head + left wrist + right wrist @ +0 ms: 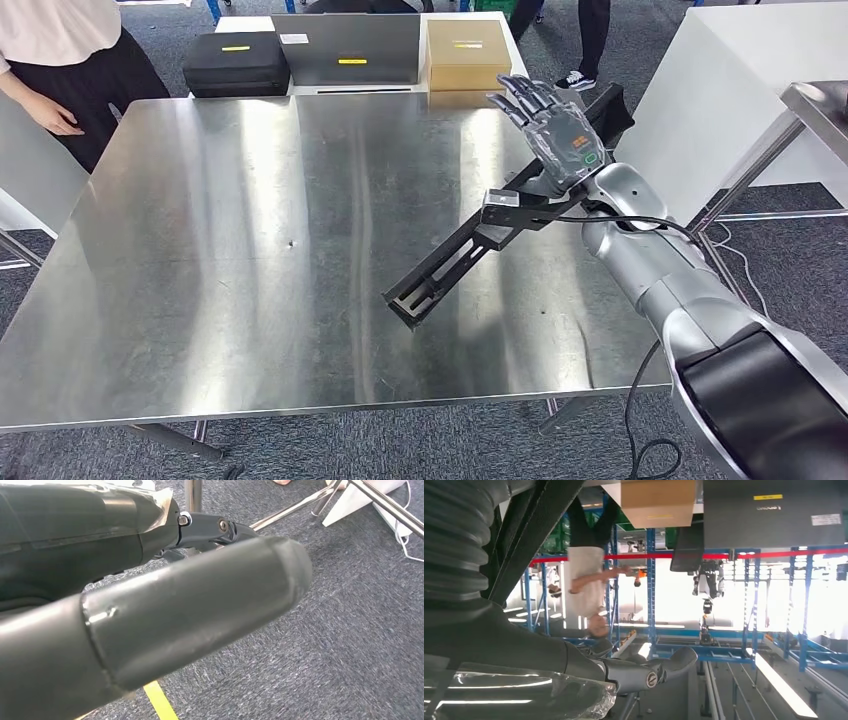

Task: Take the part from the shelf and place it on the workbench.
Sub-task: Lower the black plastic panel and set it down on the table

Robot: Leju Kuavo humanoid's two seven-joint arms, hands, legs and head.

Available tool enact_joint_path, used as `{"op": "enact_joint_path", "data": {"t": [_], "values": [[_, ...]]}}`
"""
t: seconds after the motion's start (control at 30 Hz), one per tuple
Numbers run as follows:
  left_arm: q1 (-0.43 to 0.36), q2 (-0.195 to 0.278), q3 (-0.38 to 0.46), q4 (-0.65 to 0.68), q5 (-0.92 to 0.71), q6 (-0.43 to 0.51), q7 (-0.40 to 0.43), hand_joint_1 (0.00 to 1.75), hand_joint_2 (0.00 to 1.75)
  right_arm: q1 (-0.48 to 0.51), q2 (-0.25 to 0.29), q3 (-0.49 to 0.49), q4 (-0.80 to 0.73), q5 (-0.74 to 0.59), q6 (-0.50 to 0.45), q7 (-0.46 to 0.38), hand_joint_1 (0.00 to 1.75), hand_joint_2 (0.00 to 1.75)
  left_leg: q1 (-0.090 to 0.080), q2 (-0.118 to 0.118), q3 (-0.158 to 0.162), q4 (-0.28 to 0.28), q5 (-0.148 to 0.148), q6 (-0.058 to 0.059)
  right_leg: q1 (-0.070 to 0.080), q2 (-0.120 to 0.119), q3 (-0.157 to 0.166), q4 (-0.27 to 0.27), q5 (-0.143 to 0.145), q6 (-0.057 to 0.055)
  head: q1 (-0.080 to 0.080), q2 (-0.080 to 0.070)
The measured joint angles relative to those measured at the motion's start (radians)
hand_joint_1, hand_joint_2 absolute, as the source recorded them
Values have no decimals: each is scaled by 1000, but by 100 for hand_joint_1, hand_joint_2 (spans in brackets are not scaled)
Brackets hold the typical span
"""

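The black part (470, 250) juts out over the right half of the tabletop (200, 250), its long axis running from 7 o'clock up to 1 o'clock. At its far end the right robot hand (555, 125) has its fingers stretched out flat; I cannot tell whether it grasps the part or has released it. The left robot hand (165, 615) hangs by the floor, its grip unclear.

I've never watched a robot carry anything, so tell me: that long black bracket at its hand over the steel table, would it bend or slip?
The black part looks rigid: it runs straight without sagging. I cannot tell whether the right hand grasps it; if it is held, that would be near one end, so it may tend to tip downward. On the shiny metal workbench it would probably slide rather than roll, being flat-sided.
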Motion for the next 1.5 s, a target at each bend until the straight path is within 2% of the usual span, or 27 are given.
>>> {"op": "enact_joint_path", "data": {"t": [0.2, 0.5, 0.63, 0.83, 0.97, 1.13, 1.5], "values": [[-10, -7, -7, 9, 3, 3, 0, 0, 0, 11, -15, -10, 0, -34, 63, 26, 0, 175, 0, 0, 0, 0, 0, 0, 0, 0, 0, 0, 0, 0, 0, 0], [-12, -15, -7, 23, 19, 7, 0, 0, 0, 23, -29, -48, -3, -95, 209, 89, 0, 175, 0, 0, 0, 0, 0, 0, 0, 0, 0, 0, 0, 0, 0, 0], [-14, -21, -6, 29, 28, 12, 0, 0, 0, 32, -33, -66, -3, -137, 349, 163, 0, 175, 0, 0, 0, 0, 0, 0, 0, 0, 0, 0, 0, 0, 0, 0], [-22, -27, 0, 33, 53, 19, 0, 0, 0, 29, -22, -84, -3, -217, 675, 315, 0, 175, 0, 1, 0, 0, 0, 0, 0, 0, 0, 0, 0, 0, 0, 0], [-25, -32, 14, 34, 60, 23, 0, 0, 0, 16, 1, -95, -5, -255, 762, 371, 0, 175, 0, 1, 0, 0, 0, 0, 0, 0, 0, 0, 0, 0, 0, 0], [-25, -36, 26, 34, 66, 25, 0, 0, 0, 13, 16, -95, -7, -273, 793, 376, 0, 175, 1, 0, 0, 0, 0, 0, 1, 0, 0, 0, 0, 0, 0, 0], [-23, -41, 55, 36, 75, 44, 0, 0, 0, 5, 27, -91, -25, -289, 750, 367, 0, 175, 0, 0, 0, 0, 0, 0, 0, 0, 1, 0, 0, 0, 0, 0]]}}
